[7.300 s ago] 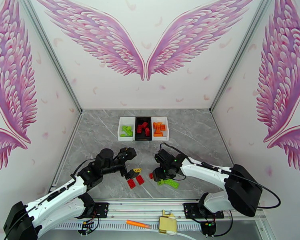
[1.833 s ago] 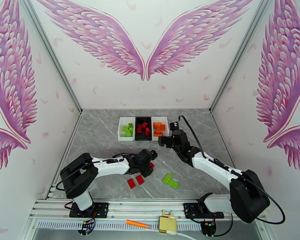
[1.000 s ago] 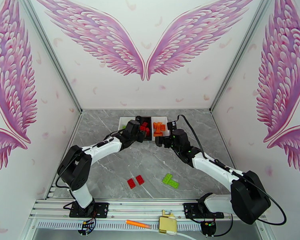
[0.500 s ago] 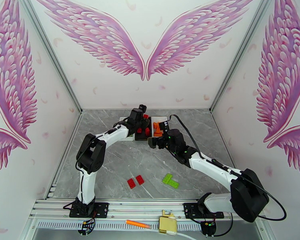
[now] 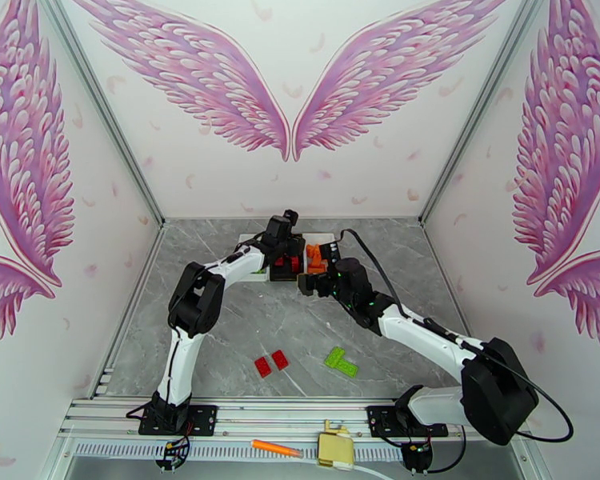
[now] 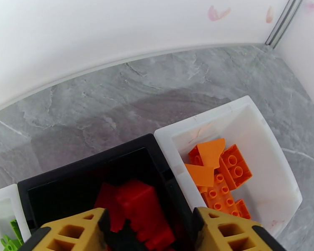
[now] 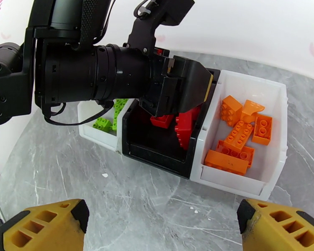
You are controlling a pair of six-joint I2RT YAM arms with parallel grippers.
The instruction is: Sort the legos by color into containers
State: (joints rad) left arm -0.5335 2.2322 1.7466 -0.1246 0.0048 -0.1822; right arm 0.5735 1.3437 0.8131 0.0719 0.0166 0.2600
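We judge a red drop: left gripper (image 6: 148, 229) over black tray (image 6: 90, 159), jaws apart, empty; right gripper (image 7: 161, 224) wide open, empty. Next: bricks (image 5: 270, 363) by front edge of desk (image 5: 220, 338).

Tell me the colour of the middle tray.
The middle tray is black, clearest in the right wrist view.

Winged white walls (image 5: 292, 186), seemingly marble tabletop (image 5: 220, 330)

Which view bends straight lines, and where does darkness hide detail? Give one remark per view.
Left wrist view: the foot of the wall bows into a curve; red bricks dim inside the black tray. Right wrist view: that tray's floor is dark beneath the left arm. Top view: even light, faint shadows.
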